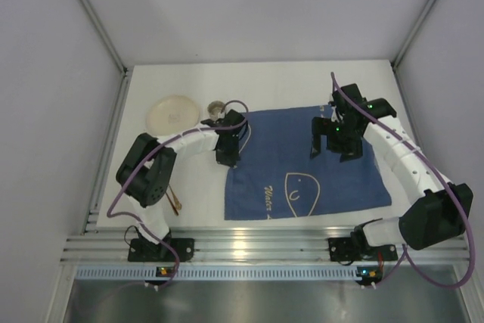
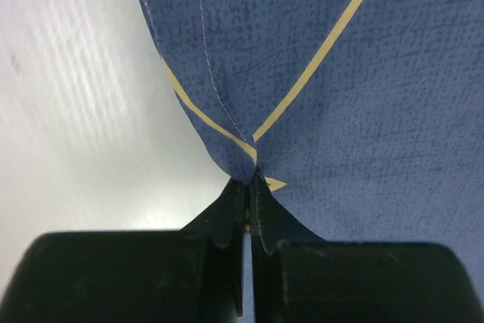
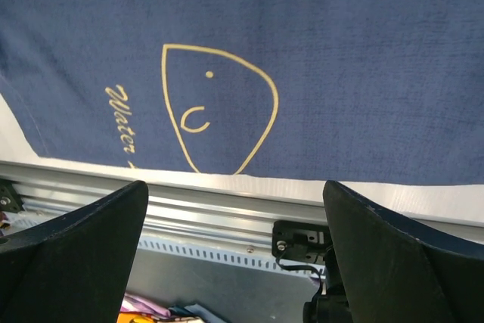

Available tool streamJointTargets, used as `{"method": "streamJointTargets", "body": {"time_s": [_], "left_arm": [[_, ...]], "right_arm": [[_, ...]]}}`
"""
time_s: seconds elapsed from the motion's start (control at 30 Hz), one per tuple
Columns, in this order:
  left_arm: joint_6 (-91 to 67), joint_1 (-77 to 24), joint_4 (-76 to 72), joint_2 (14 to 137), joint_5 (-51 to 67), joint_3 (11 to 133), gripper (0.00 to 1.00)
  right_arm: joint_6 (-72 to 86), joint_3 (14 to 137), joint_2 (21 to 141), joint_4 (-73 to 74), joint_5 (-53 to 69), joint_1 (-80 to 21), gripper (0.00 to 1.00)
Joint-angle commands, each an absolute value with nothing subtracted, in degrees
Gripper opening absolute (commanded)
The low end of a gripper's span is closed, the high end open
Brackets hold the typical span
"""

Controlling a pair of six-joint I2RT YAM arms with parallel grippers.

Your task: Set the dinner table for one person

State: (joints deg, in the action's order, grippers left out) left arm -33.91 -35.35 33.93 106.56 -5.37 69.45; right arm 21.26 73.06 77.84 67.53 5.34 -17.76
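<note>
- Pinched fully closed with the left gripper (image 2: 249, 187) on the left edge of the blue placemat (image 1: 302, 164).
- Spread wide with the right gripper (image 3: 234, 194) above the placemat's right half, nothing gripped.
- Readable on the placemat in yellow script: "Water"; next word unreadable at the hem.
- Under the placemat, reaching past it all round: the dinner table (image 1: 265, 81).
- Just left of the placemat's far corner, partly hidden by the left arm: a small round thing (image 1: 215, 106), not identifiable.

Yellow cursive "Water", its continuation cut off, on the blue placemat (image 3: 340, 51)
</note>
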Motion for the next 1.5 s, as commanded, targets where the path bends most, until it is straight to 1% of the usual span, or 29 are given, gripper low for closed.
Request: {"method": "streamJointTargets", "body": {"time_s": [0.0,0.03,0.07,0.1,0.13,0.17,0.2,0.23,0.3,0.33,0.47,0.53,0.67,0.73,0.9,1.0,1.27,1.47], "left_arm": [[-36.5,-35.4,39.7,102.9,-6.8,60.8,0.00],[-37.2,-35.5,39.7,102.1,-7.4,60.1,0.04],[-37.4,-35.5,39.9,101.3,-7.5,59.7,0.16],[-37.5,-35.4,40.4,100.8,-7.7,59.7,0.31],[-37.5,-35.4,41.0,99.9,-8.3,60.4,0.58],[-37.5,-35.3,42.7,99.3,-9.9,62.3,0.69],[-37.5,-35.4,42.7,99.3,-11.1,62.3,0.75],[-37.0,-35.3,44.8,98.9,-12.3,65.1,0.83],[-36.4,-34.4,47.0,98.6,-15.5,68.1,0.89],[-35.5,-33.7,48.0,98.4,-15.7,70.9,0.90],[-33.1,-27.6,47.3,98.3,-15.4,76.0,0.89],[-31.5,-23.2,46.3,99.7,-13.5,78.9,0.84],[-29.3,-18.0,46.1,105.5,-11.4,86.3,0.81],[-28.6,-17.3,45.7,109.0,-10.7,90.8,0.78],[-28.2,-16.1,45.7,116.8,-9.4,100.1,0.76],[-28.4,-15.6,46.1,120.7,-8.2,104.1,0.72],[-29.1,-14.7,47.0,127.5,-8.1,112.0,0.68],[-28.3,-14.1,46.8,130.7,-7.9,114.2,0.52]], "right_arm": [[20.3,73.3,77.9,67.2,6.1,-17.0,1.00],[20.3,73.1,77.9,67.1,6.3,-17.0,1.00],[20.3,72.8,78.0,67.0,6.3,-17.0,1.00],[20.3,72.7,78.1,67.0,6.6,-17.0,1.00],[20.3,72.8,78.2,66.9,6.8,-17.0,1.00],[20.3,72.9,78.3,67.0,6.9,-17.0,1.00],[20.3,73.2,78.3,67.0,6.9,-17.0,1.00],[20.2,73.6,78.5,67.1,7.1,-16.9,1.00],[20.3,73.9,78.5,67.1,7.1,-17.0,1.00],[20.2,74.3,78.5,67.1,7.2,-17.0,1.00],[20.7,76.1,79.4,66.3,9.4,-17.0,1.00],[21.1,77.1,79.9,65.8,10.4,-17.0,1.00],[21.4,77.5,80.3,65.4,10.7,-17.4,1.00],[21.6,77.1,80.3,65.3,10.6,-17.5,1.00],[22.2,76.0,80.0,65.3,10.2,-17.5,1.00],[22.8,75.5,79.9,65.0,10.0,-17.5,1.00],[24.1,75.8,81.3,64.5,10.0,-17.6,1.00],[24.6,78.8,85.4,64.2,10.1,-17.9,1.00]]}}
